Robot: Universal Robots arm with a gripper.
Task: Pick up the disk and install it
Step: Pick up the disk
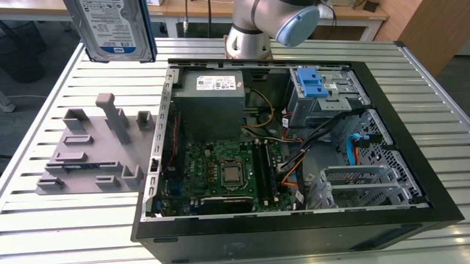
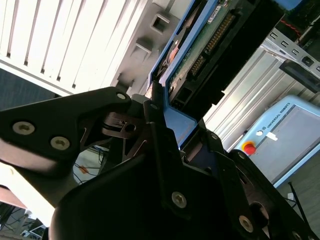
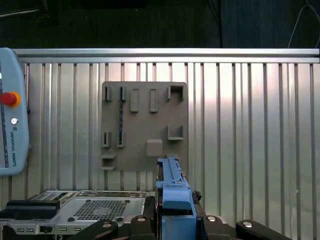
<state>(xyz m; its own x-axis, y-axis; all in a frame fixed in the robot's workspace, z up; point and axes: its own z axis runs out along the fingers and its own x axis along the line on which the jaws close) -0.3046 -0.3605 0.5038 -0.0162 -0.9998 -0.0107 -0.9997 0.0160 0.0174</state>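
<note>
The disk [image 1: 114, 27], a silver drive with a white-and-blue label in a blue bracket, hangs upright high above the table at the exterior view's far left. In both wrist views my gripper [image 3: 175, 220] [image 2: 167, 125] is shut on the disk's blue bracket [image 3: 172, 192] [image 2: 175, 117]. The drive's underside with its connector [image 2: 212, 42] sticks out beyond the black fingers [image 2: 155, 120]. The disk is above the grey fixture plate [image 1: 96, 148] [image 3: 145, 125], to the exterior view's left of the open computer case [image 1: 294, 236].
Inside the case are a grey power supply [image 1: 213, 104], the motherboard [image 1: 224, 170], and a drive cage with blue latch tabs [image 1: 312, 82] at the far right corner. The arm's base [image 1: 250, 33] stands behind the case. A teach pendant [image 3: 10, 110] lies on the slatted table [image 1: 441, 82].
</note>
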